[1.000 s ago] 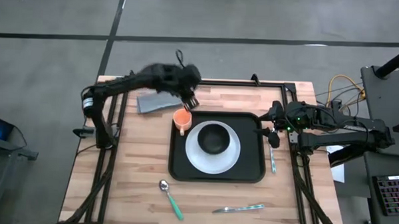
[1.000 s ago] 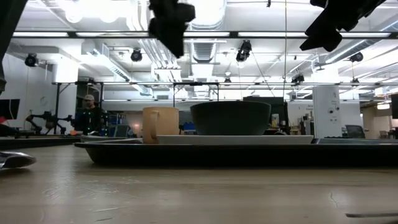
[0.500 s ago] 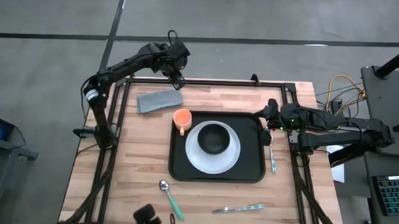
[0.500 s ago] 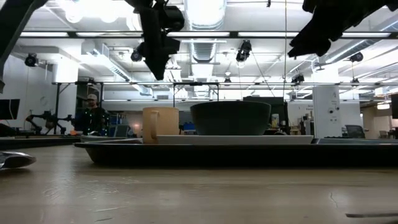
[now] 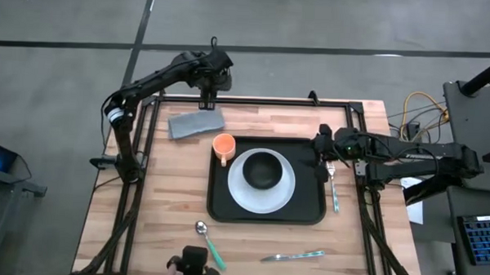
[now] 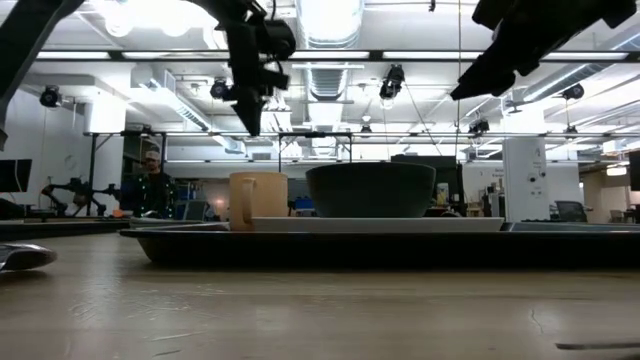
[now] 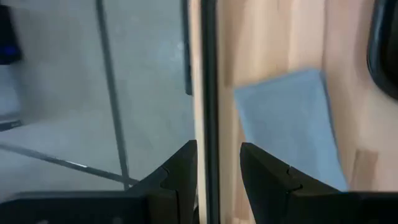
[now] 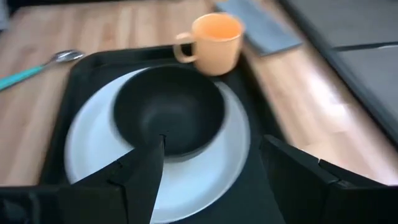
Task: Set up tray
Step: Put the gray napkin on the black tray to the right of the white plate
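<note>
**Tray part laid, cutlery and napkin yet to go**

High view: the tray (image 5: 267, 181) sits mid-desk (image 5: 161, 200) carrying plate (image 5: 285, 192), bowl (image 5: 263, 169) and cup (image 5: 223, 145); the left pincer (image 5: 208, 102) hovers just beyond the napkin (image 5: 196, 123), the right pincer (image 5: 319, 163) over the tray's right rim beside the fork (image 5: 332, 189)

Left wrist view: fingers (image 7: 266, 177) slightly parted, empty; a descent onto the napkin seems next

Right wrist view: jaws wide apart, empty

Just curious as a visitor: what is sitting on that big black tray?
On the tray lies a white plate with a black bowl on it, and an orange cup stands in one corner. The bowl looks empty; the plate's middle is covered.
</note>
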